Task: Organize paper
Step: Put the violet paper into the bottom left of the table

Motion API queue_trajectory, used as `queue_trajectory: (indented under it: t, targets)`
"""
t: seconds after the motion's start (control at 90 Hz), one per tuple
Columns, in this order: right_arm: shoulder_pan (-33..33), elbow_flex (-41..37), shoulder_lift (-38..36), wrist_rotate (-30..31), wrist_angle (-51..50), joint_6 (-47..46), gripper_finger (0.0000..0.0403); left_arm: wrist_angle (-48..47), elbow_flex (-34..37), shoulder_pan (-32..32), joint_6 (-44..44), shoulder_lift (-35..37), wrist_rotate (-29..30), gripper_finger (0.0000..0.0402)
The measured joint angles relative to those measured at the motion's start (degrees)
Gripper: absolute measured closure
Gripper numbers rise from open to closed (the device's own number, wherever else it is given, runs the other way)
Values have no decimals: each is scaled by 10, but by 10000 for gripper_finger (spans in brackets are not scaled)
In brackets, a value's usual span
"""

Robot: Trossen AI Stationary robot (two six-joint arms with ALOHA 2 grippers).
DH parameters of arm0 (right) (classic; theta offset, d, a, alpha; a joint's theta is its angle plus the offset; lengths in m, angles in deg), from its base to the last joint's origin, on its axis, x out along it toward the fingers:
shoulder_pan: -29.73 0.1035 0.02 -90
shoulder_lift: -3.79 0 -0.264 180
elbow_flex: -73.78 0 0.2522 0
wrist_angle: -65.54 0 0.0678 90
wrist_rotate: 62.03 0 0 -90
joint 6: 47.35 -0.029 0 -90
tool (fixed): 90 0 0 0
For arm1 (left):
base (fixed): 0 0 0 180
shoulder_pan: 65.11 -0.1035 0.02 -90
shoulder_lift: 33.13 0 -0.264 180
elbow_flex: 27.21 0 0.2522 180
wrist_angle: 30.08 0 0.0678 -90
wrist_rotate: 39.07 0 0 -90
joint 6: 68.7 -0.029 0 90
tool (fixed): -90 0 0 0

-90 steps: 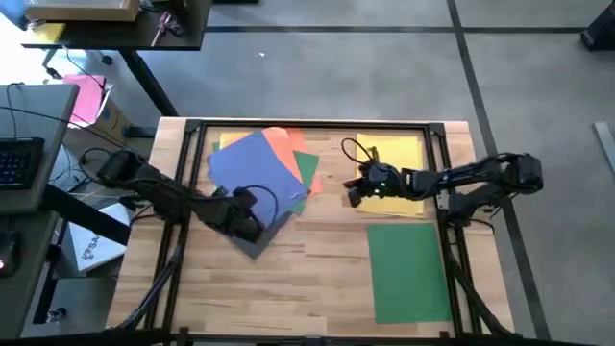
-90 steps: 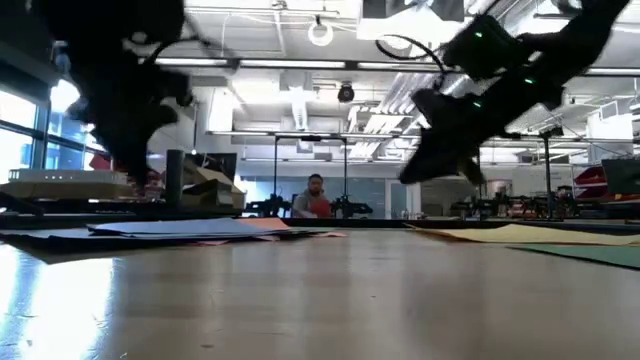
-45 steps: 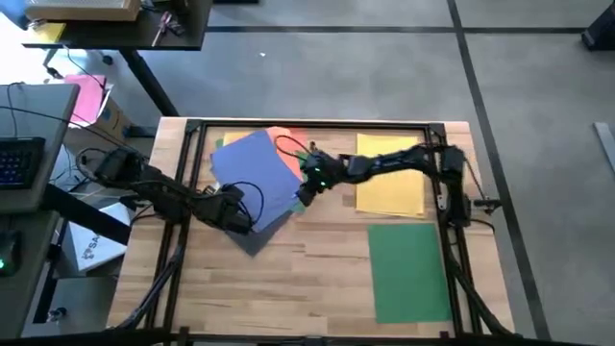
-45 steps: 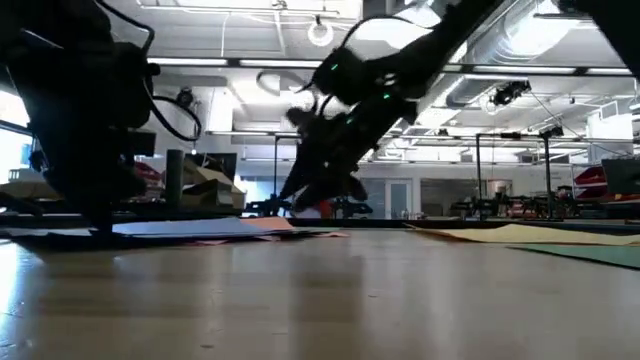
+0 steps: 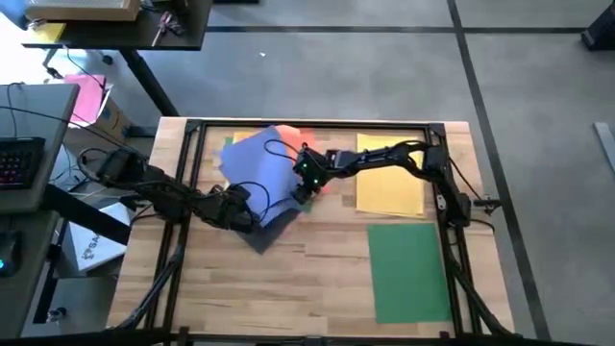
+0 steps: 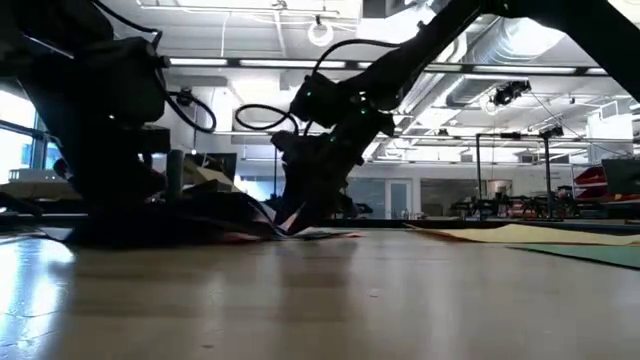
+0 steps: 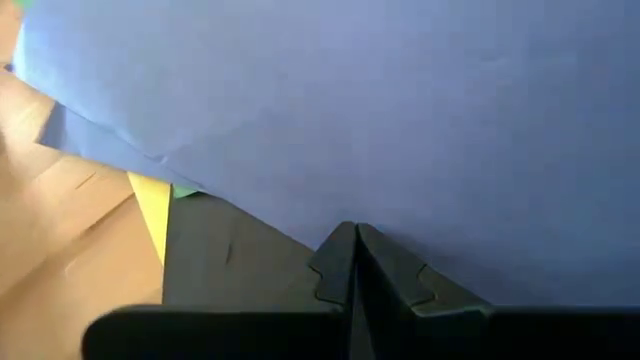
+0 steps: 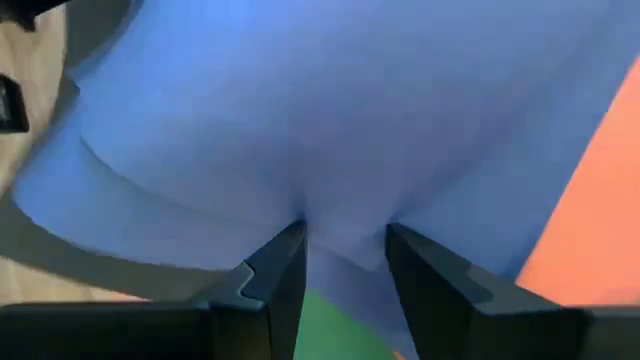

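A loose pile of paper lies at the table's far left. A blue sheet point(image 5: 258, 165) is on top, with orange point(image 5: 306, 144), yellow point(image 5: 240, 140) and dark grey point(image 5: 269, 234) corners showing under it. My left gripper point(image 5: 248, 210) is shut at the blue sheet's near edge. My right gripper point(image 5: 305, 190) stands open on the blue sheet's right part, fingers down. Yellow sheets lie flat at the far right. A green sheet point(image 5: 408, 269) lies flat at the near right. My left gripper has its shut fingertips point(image 7: 352, 240) down on the blue sheet's near edge point(image 7: 300, 225), where it lies over the dark grey sheet point(image 7: 230, 265). I cannot tell whether a layer is caught between them. My right gripper comes from above with both fingertips point(image 8: 280, 262) on the blue sheet. The paper rises in a small ridge point(image 8: 345, 232) in the gap between them. The sheet lies on the pile.
A black frame rail point(image 5: 307, 123) runs round the tabletop. Bare wood point(image 5: 288, 288) lies along the near side, left of the green sheet. Off the table's left stand a desk with a keyboard point(image 5: 17, 159) and a box with a pink sheet point(image 5: 88, 96).
My right gripper has swung from above the yellow sheets toward the table's left and come down onto the pile. The blue sheet has slid a little toward the far right, baring more dark grey at the near side.
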Motion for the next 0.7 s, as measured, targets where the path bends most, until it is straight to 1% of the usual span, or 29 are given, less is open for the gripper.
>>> queue_trajectory:
  t: [0.156,0.267,0.322,0.433,0.533,0.622,0.7]
  targets:
    - [10,2,-2,0,-4,32,272,4,0,0,-3,0,1,401]
    - [18,2,-8,10,-17,58,272,6,0,1,-32,0,1,401]
    - [23,2,-9,26,-25,66,272,7,-2,2,-53,0,0,401]
    - [37,2,-9,82,-37,101,272,19,-6,2,-124,0,-3,401]
    - [57,-5,-9,157,-40,161,272,34,-5,2,-168,0,-3,393]
    - [78,-7,-10,226,-45,207,272,44,-6,2,-187,1,-7,382]
    - [96,-7,-10,282,-45,232,272,45,-6,2,-187,1,-7,374]
